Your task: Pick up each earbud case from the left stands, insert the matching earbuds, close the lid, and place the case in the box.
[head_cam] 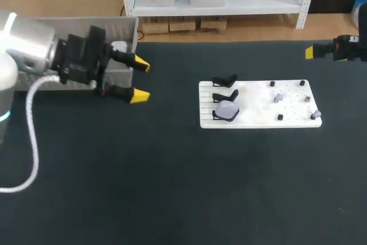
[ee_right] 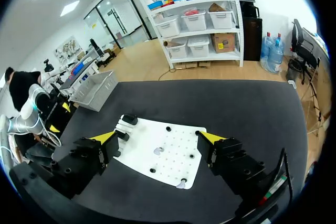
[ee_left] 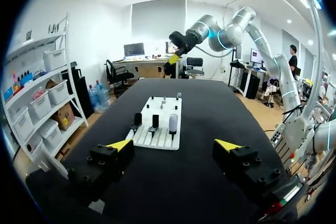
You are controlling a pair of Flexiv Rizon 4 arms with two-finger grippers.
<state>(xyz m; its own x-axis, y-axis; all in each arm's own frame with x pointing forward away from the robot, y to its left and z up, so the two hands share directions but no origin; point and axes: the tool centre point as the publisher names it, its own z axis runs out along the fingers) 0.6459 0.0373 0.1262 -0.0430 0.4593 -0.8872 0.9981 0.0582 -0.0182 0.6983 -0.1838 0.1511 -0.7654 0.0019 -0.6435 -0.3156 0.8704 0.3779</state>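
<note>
Black bench (head_cam: 172,187) carries the grey box (head_cam: 109,24) at its far left corner and a white board (head_cam: 258,120) right of centre. Your left tool (head_cam: 138,80) hangs just beside the box, fingers spread wide and holding nothing, and your right tool (ee_right: 157,137) is at the bench's far right edge, also wide open and empty. Three black stands (head_cam: 225,80) line the board's left side, with one earbud case (head_cam: 226,109) on the stand nearest the robot. Small grey earbuds (head_cam: 278,97) lie among black pegs (head_cam: 280,117) on the board's right half, well apart from both tools.
</note>
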